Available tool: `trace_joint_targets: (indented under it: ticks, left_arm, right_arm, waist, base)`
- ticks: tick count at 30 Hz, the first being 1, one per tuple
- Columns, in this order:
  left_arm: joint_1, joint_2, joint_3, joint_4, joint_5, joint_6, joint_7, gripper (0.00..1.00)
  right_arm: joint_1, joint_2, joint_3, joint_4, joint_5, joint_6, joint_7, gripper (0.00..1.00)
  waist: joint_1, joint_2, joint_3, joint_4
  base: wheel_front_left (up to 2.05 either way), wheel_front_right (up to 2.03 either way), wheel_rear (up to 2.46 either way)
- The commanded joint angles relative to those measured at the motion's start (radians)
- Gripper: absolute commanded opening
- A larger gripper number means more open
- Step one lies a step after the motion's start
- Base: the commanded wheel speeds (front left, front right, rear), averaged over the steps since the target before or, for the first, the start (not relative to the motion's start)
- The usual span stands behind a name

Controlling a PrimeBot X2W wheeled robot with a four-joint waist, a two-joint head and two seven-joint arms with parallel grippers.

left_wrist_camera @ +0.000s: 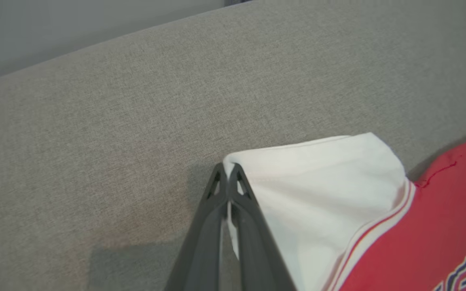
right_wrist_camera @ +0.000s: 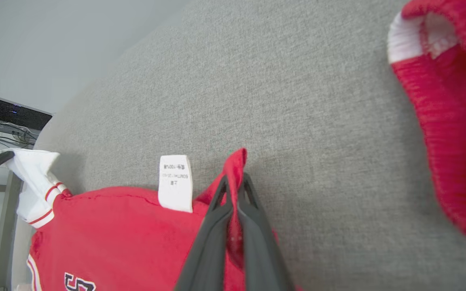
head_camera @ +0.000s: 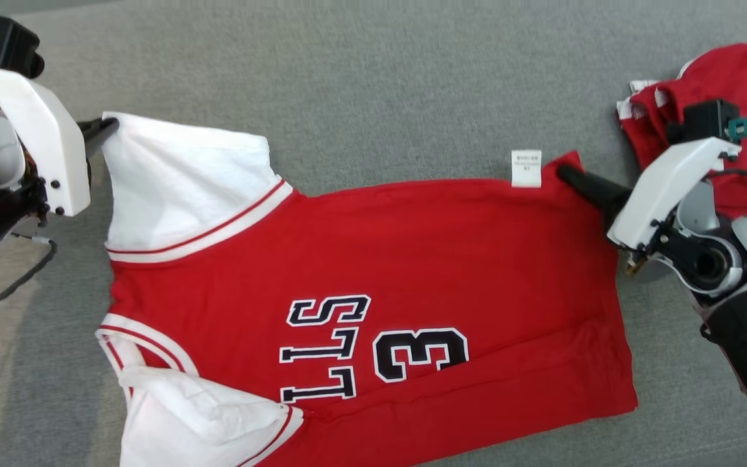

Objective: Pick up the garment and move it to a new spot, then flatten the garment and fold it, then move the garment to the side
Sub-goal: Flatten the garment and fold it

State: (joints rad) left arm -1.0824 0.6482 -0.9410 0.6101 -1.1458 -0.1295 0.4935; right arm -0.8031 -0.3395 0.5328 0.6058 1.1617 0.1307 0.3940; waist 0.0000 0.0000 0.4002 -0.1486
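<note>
Head camera steeply down over the garment point(head_camera: 373, 259); wrist cameras low, close at opposite corners.

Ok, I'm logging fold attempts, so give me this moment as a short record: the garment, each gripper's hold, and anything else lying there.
garment: red jersey with white sleeves, spread print side up on the grey surface
left gripper: shut on the corner of the far sleeve
right gripper: shut on the jersey's far hem corner, beside the white label
other: second red garment bunched at the right, apart from the jersey
</note>
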Motion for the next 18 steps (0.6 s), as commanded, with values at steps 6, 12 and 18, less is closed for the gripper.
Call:
trace_joint_targets:
  ticks: [6, 12, 18]
  left_arm:
    - [0.049, 0.023, -0.033, -0.015, -0.047, -0.001, -0.029, 0.0]
    - [0.09, 0.056, -0.078, -0.076, -0.093, -0.001, -0.001, 0.0]
    - [0.14, 0.109, -0.125, -0.174, -0.191, -0.002, 0.13, 0.0]
  right_arm:
    - [0.048, -0.052, -0.015, 0.031, 0.082, 0.0, 0.083, 0.0]
    - [0.08, -0.074, -0.016, 0.039, 0.121, 0.0, 0.116, 0.0]
    - [0.117, -0.101, 0.008, 0.059, 0.106, 0.0, 0.135, 0.0]
  waist:
    - [0.0, 0.0, -0.109, 0.037]
    - [0.0, 0.0, -0.18, 0.049]
    - [0.0, 0.0, -0.229, 0.06]
  base:
    - [0.0, 0.0, 0.0]
    - [0.0, 0.0, 0.0]
    - [0.0, 0.0, 0.0]
